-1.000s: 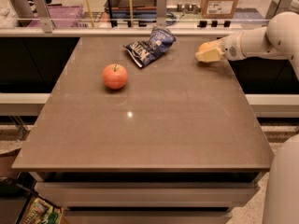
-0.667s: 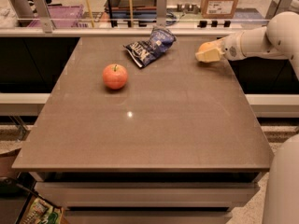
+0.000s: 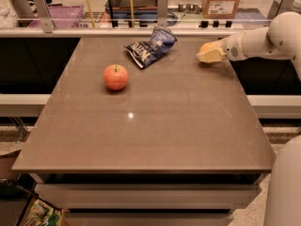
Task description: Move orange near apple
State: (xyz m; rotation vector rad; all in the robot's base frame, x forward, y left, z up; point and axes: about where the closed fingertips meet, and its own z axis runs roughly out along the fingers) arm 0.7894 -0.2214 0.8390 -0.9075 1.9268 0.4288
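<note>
We see the gripper (image 3: 210, 55) at the far right edge of the surface (image 3: 155, 126), just at the orange (image 3: 205, 46), and we cannot tell if it grips, so the orange may roll off, far from the apple (image 3: 115, 76)

A big flat brown surface (image 3: 141, 140) filled most of the view. It had a small white spot of light (image 3: 130, 115) near its middle. A crinkly dark blue snack bag (image 3: 150, 47) lay near the far edge, a bit tilted. The pincer (image 3: 210, 55) was by the far right edge, well apart from the bag. Behind the surface stood a brown cardboard box (image 3: 218, 1), a purple plastic crate (image 3: 59, 15) and a grey metal post (image 3: 162, 6).
</note>
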